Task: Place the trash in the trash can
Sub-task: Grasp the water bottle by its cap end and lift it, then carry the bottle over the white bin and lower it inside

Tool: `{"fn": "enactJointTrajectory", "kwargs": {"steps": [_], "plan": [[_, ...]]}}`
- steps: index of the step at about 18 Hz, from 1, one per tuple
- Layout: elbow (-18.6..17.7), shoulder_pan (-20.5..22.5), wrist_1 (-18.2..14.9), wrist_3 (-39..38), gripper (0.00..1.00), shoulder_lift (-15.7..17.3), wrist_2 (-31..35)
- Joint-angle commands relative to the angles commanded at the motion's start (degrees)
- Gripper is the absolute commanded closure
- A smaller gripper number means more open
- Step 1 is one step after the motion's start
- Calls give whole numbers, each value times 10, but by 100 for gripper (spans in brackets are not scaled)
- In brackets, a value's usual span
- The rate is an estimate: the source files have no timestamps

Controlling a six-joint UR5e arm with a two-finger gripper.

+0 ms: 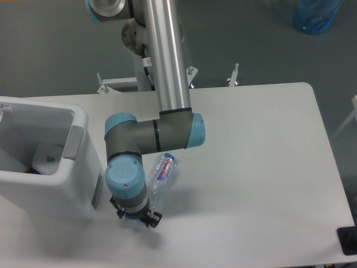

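The gripper (135,215) hangs low over the table (256,167), and I cannot tell if its jaws are open or closed. Just behind it lies one squashed bottle (160,177), flat on the table. I think the robot is getting ready to grab it. Next it must pinch the bottle and lift it. One trash can (47,162) waits at the left.

Crushed clear bottle (160,177), red-and-blue label, lies on table just right of trash can, partly hidden. White boxy trash can (47,162) upright, open, table's left edge.
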Motion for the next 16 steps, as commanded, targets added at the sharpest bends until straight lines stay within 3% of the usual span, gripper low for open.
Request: {"fn": "enactJointTrajectory", "kwargs": {"steps": [11,16], "plan": [[100,57,3,-22,60,60,-160],[144,86,7,-71,60,80,-250]]}}
